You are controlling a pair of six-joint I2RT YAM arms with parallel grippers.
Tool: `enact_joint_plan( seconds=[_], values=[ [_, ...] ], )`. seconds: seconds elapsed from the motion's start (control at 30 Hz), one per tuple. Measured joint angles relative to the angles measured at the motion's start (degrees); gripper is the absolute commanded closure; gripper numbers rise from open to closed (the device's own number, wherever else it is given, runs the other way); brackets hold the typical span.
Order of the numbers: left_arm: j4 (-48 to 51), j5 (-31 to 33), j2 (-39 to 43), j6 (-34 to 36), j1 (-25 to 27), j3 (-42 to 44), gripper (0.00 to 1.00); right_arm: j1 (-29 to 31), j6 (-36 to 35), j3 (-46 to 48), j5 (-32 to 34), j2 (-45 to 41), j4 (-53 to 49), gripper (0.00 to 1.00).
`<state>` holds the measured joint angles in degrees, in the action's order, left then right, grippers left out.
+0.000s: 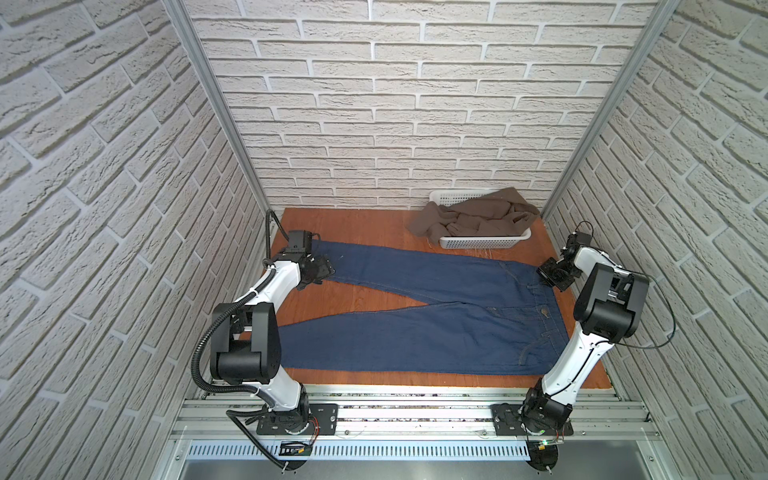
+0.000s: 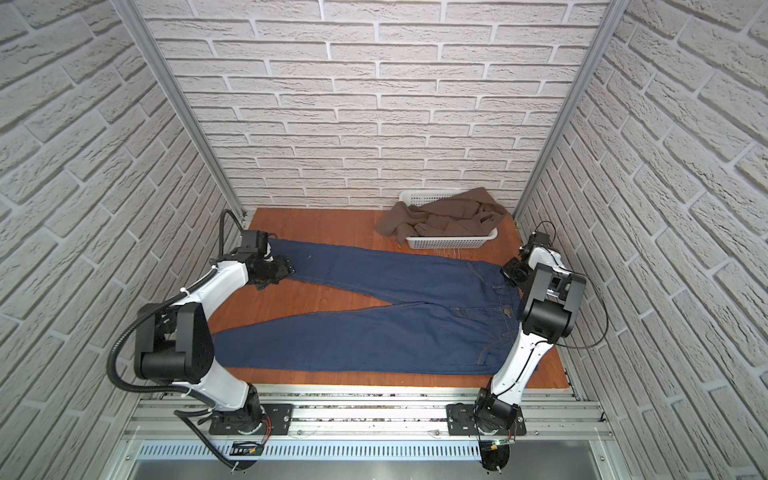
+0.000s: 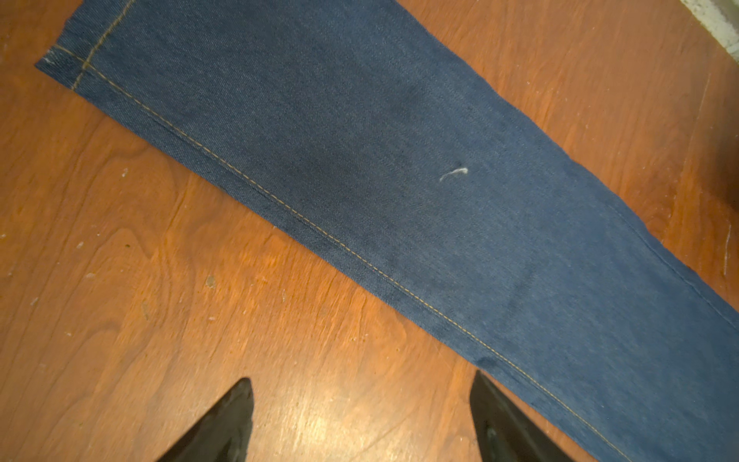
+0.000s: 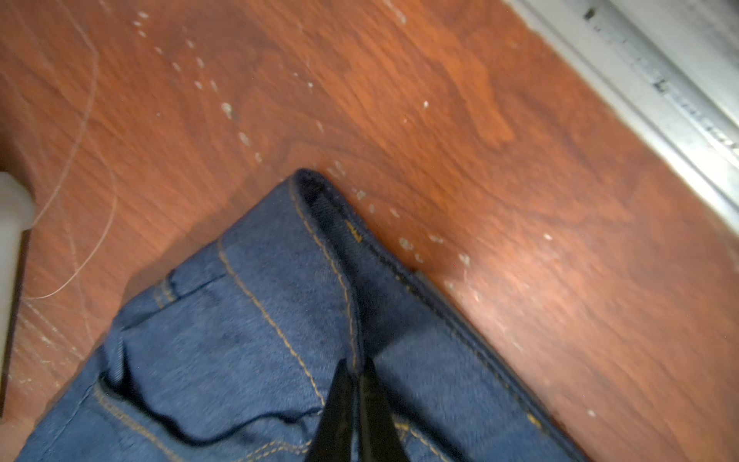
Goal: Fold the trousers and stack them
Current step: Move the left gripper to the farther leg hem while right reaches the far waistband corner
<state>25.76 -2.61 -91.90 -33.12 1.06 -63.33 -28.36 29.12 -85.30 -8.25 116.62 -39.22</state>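
Aluminium rails [image 1: 415, 413] front a scratched reddish wooden table [image 1: 357, 224] walled in white brick [image 1: 374, 104]. Across it the trousers [image 1: 415, 311] lie flat, legs spread. Over bare wood beside the far leg the left gripper [image 3: 362, 380] gapes empty; the right gripper [image 4: 355, 366] is clamped on the waistband.

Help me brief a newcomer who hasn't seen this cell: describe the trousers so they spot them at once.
Find the reddish wooden table inside the brick-walled cell. The trousers lie flat across most of it, legs toward the left arm, waistband by the right arm. They are dark blue denim with orange-tan stitching, unlike the crumpled brown cloth in the white basket behind.
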Motion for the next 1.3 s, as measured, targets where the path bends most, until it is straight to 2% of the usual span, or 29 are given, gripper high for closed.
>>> enact_joint_plan(
  seconds=[0.27, 0.57, 0.63, 0.73, 0.83, 1.03, 1.3],
  values=[
    [0.37, 1.33, 0.11, 0.15, 0.00, -0.35, 0.16, 0.79, 0.46, -2.45, 5.40, -8.26, -2.73, 0.94],
    [0.96, 1.70, 0.11, 0.20, 0.00, -1.92, 0.16, 0.83, 0.72, -6.84, 9.20, -1.33, -3.41, 0.94],
    [0.98, 1.86, 0.11, 0.24, 0.00, -2.29, 0.16, 0.83, 0.98, -6.95, 10.08, 1.16, -3.48, 0.88],
    [1.31, 2.01, 0.11, 0.42, 0.00, -2.86, 0.16, 0.83, 1.60, -7.06, 11.39, 3.43, -3.76, 0.63],
    [1.33, 2.23, 0.11, 0.55, 0.00, -3.39, 0.16, 0.83, 1.79, -7.08, 12.70, 3.61, -3.91, 0.53],
    [1.60, 2.40, 0.11, 0.57, 0.00, -4.07, 0.16, 0.83, 1.92, -9.77, 14.84, 3.63, -4.37, 0.50],
    [2.01, 2.82, 0.11, 0.57, 0.00, -4.11, 0.16, 0.85, 2.64, -19.28, 12.61, 8.70, -3.06, 0.50]
  ],
)
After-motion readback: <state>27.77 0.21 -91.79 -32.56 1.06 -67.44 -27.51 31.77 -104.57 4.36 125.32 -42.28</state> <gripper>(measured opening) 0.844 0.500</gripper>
